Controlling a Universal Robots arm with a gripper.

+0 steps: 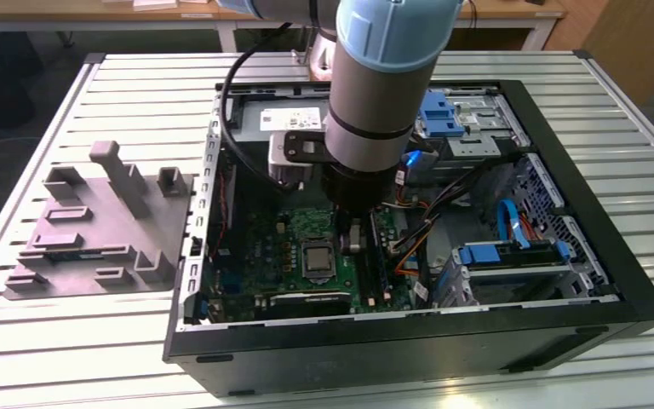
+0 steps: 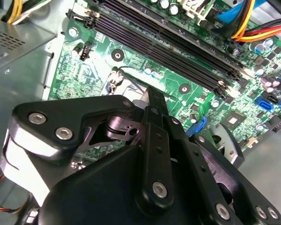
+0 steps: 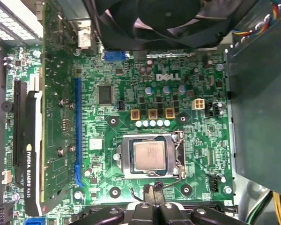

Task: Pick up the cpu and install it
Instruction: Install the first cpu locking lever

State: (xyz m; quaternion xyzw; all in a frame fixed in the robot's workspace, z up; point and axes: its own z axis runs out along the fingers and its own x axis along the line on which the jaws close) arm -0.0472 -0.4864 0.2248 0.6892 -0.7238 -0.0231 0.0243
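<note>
The small silvery-grey square cpu (image 3: 149, 156) sits in its metal-framed socket (image 3: 127, 157), just beyond the black claw (image 3: 153, 193), whose fingertips are pressed together, empty.

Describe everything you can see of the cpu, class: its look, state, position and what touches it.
The cpu is a small flat square chip with a silvery-grey metal top and a thin pale rim. In the first wrist view it lies flat inside the metal-framed socket on the green motherboard, framed on all sides. A thin metal lever runs along one side of the socket. The gripper sits near the socket's edge, apart from the chip.
</note>
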